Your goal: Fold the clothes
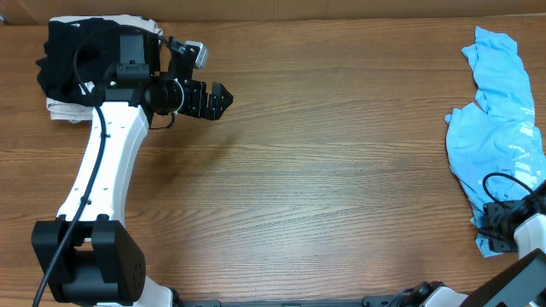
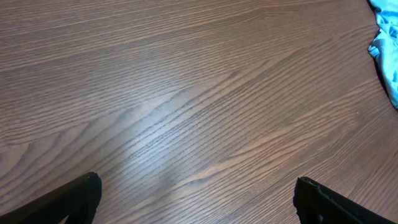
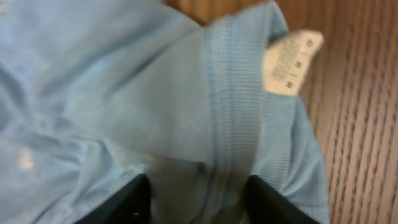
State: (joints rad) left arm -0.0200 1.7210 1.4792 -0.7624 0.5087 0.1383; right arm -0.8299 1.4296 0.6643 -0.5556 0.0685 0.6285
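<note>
Well, the sky-blue T-shirt (image 1: 499, 136) lay crumpled at the table's (image 1: 324, 170) right edge: light, limp cotton, likely to sag and slide rather than keep a crease. The right gripper (image 3: 199, 199) straddled its ribbed collar (image 3: 233, 93) beside the white label (image 3: 289, 59), half-spread; whether it had bitten, I couldn't tell. That thick ribbing looked the surest hold. The left gripper (image 2: 198, 183) hung spread wide over the table's left half, nothing between its jaws

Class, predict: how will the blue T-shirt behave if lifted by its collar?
Probably floppy: the T-shirt lies crumpled in soft folds, so it should sag and drape. Likely light: the fabric looks thin. The ribbed collar seems thicker, so may slip less.
</note>
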